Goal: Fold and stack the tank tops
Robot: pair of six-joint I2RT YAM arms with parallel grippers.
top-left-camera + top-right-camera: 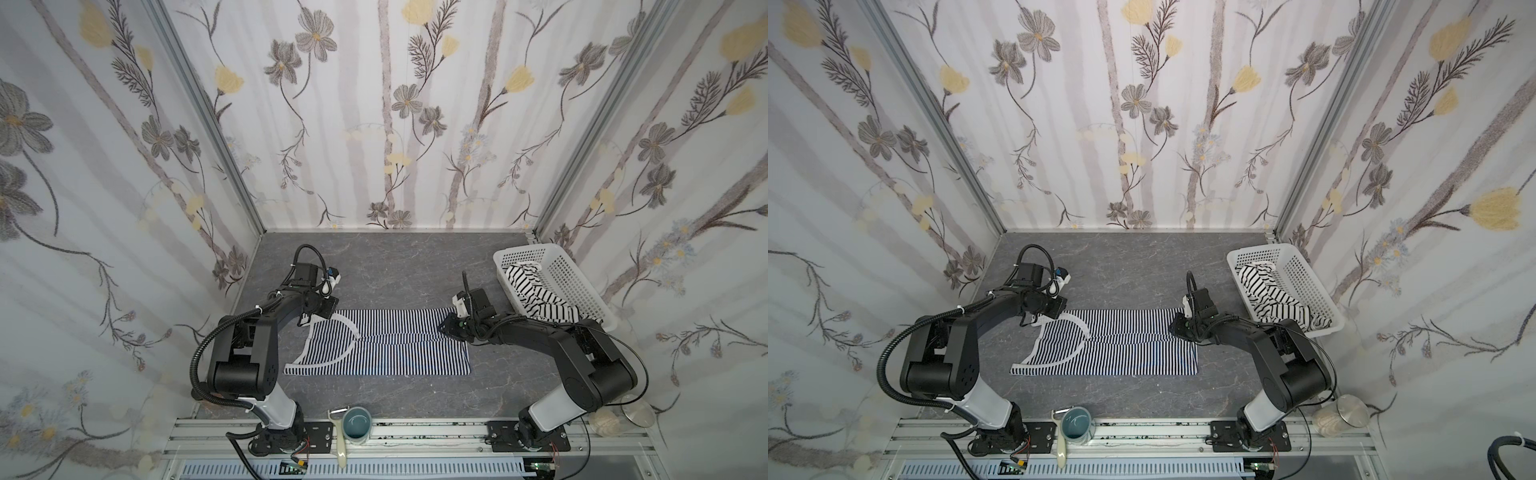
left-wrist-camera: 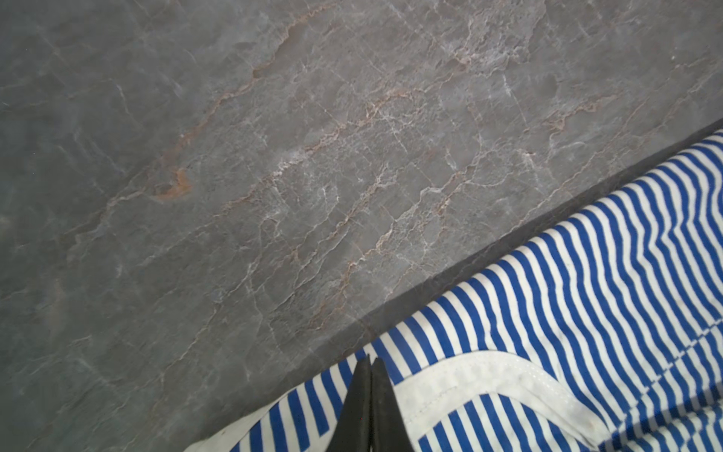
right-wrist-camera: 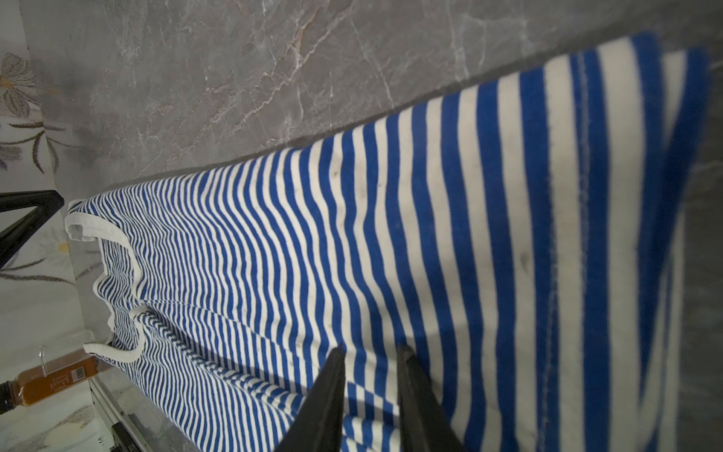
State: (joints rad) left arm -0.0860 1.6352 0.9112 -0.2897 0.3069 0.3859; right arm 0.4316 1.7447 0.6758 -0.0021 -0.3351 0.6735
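Robot test cell, mock-home dressing; floral wallpaper panels (image 1: 395, 104) on aluminium posts (image 1: 210, 124); marble-look tabletop (image 1: 395, 266); arm bases (image 1: 534, 432) bolted to slotted rail (image 1: 436, 430)

Left wrist view: left gripper (image 2: 371, 364) fingers were cut by the frame edge, pressed together at the fine-striped tank top (image 2: 587, 293) border; couldn't tell if cloth was pinched. Right wrist view: right gripper (image 3: 371, 352) fingers also cut off, that top's hem end was blurred, bottle (image 3: 54, 381) cropped, label too small to read. Both top views, right of centre: wide-striped tank top (image 1: 525, 286) was partly hidden by the basket (image 1: 582, 286) wall and the right arm; right gripper's fingertips sat hidden under its wrist.
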